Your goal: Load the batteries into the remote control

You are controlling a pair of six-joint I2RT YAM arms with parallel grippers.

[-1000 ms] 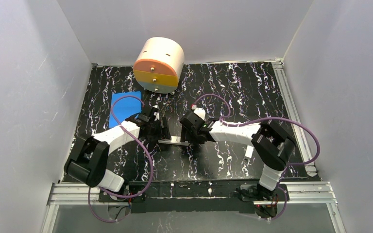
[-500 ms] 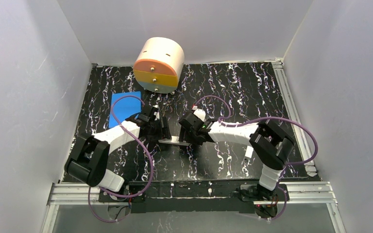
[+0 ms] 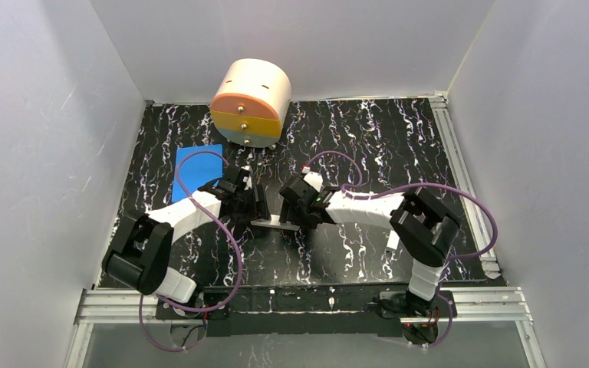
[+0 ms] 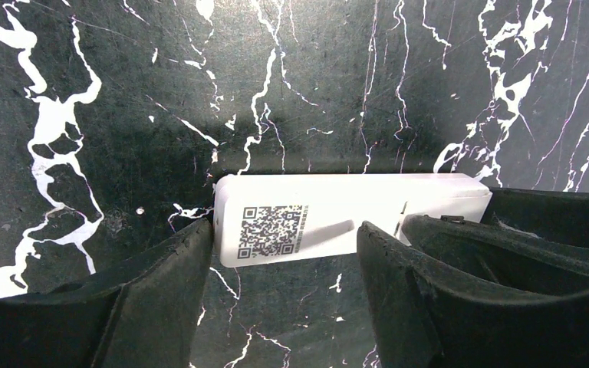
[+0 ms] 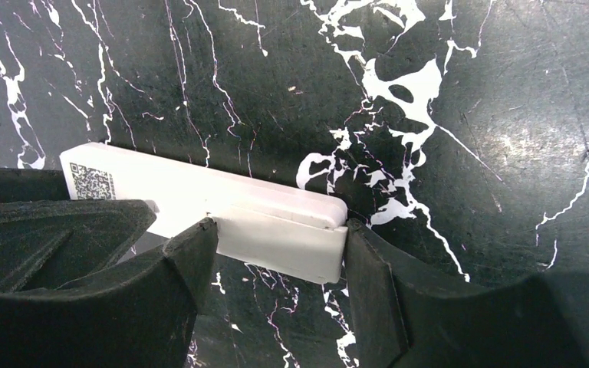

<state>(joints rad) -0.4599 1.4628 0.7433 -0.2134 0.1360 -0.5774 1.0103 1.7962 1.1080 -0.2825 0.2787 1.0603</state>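
The remote control [image 3: 270, 223] lies back up on the black marbled table, between my two grippers. In the left wrist view it [image 4: 337, 215] shows a plain white back with a dark square code label. My left gripper [image 4: 285, 238] is open astride the label end, its left finger [image 4: 192, 261] touching that end. In the right wrist view the remote's [image 5: 261, 222] other end has a raised section. My right gripper [image 5: 280, 230] is open astride that section, one finger at its seam and one at the remote's end. The batteries are hidden.
A round cream drum [image 3: 251, 103] with an orange, yellow and blue face stands at the back. A blue sheet [image 3: 197, 170] lies behind the left arm. A small white piece [image 3: 392, 241] lies by the right arm's elbow. White walls enclose the table.
My right gripper has shifted a little to the left, toward the left gripper, staying on the remote's end. The left arm and the remote have hardly moved.
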